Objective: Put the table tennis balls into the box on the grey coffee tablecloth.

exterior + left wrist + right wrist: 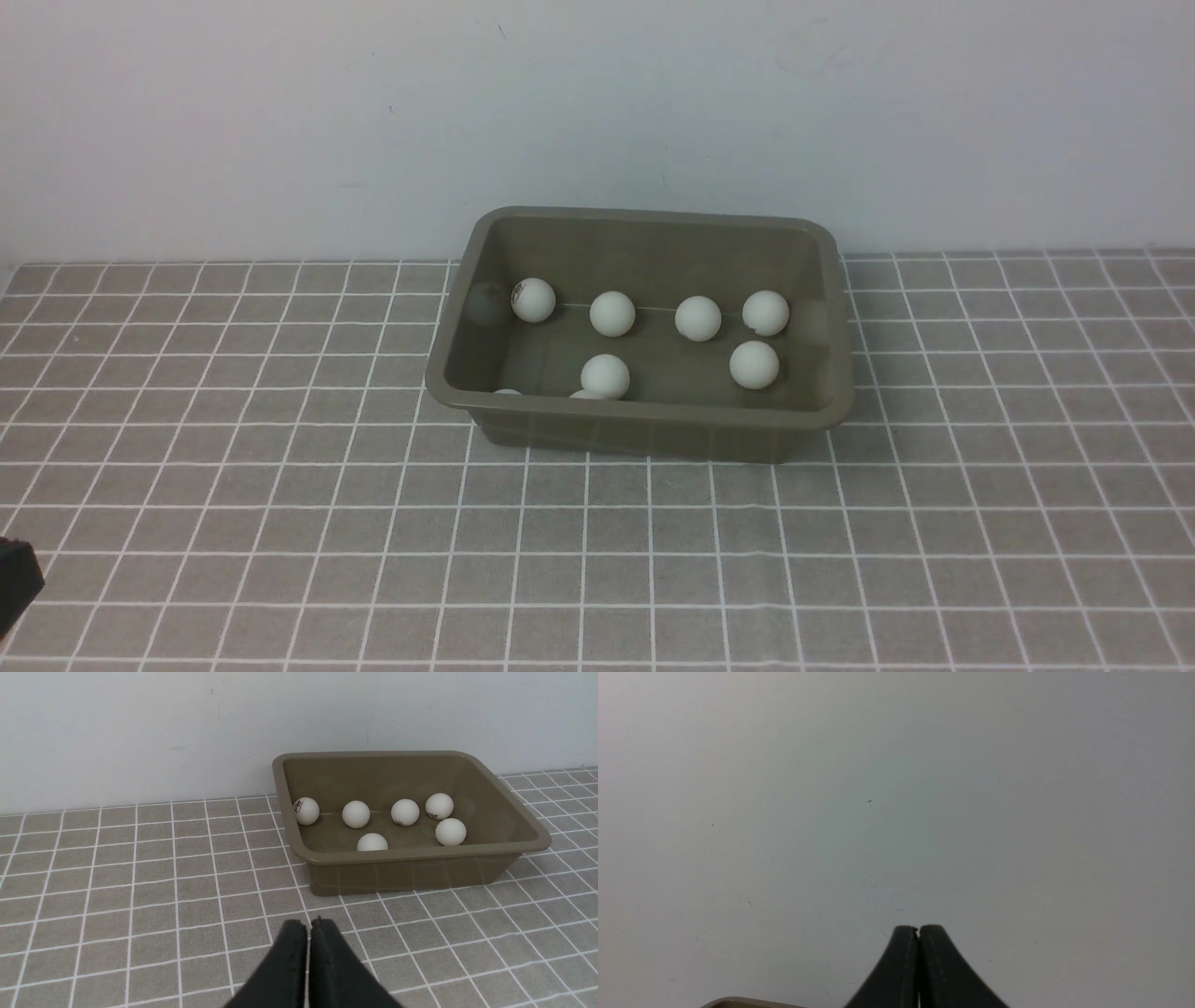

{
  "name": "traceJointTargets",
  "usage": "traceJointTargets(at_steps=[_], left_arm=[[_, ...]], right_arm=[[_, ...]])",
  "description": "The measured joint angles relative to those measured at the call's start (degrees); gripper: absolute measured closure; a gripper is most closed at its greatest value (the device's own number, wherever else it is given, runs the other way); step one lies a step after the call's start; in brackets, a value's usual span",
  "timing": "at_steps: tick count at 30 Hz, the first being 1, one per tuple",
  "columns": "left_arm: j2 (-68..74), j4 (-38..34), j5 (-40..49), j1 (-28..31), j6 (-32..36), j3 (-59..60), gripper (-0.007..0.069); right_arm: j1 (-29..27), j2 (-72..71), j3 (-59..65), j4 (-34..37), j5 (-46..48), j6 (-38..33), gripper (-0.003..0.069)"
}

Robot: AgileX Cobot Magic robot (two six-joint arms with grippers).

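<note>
The olive-brown box [644,414] stands on the grey coffee tablecloth [280,523] near the back wall. Several white table tennis balls [612,314] lie inside it; one at the left [533,300] has dark lettering, and two by the near wall are half hidden. The box [420,856] and balls [356,814] also show in the left wrist view. My left gripper [308,926] is shut and empty, high over the cloth in front of the box; a dark part of it shows at the front view's lower left [17,579]. My right gripper [919,929] is shut and empty, facing the wall.
A plain pale wall [597,112] stands right behind the box. A bit of the box's rim [738,1002] shows in the right wrist view. Gridded cloth surrounds the box on the left, right and near sides.
</note>
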Motion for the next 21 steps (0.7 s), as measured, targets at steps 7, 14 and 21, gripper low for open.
traceJointTargets(at_steps=[7, 14, 21], left_arm=[[-0.43, 2.92, -1.96, 0.21, 2.35, 1.79, 0.0629], [-10.07, 6.76, -19.02, 7.30, 2.57, 21.37, 0.0629], [-11.94, 7.26, -16.17, 7.58, 2.45, 29.48, 0.0629]], right_arm=[[0.00, 0.00, 0.00, 0.00, 0.00, 0.00, 0.0669], [0.00, 0.00, 0.05, 0.00, 0.00, 0.00, 0.0669], [0.00, -0.02, 0.05, 0.00, 0.39, 0.00, 0.0669]])
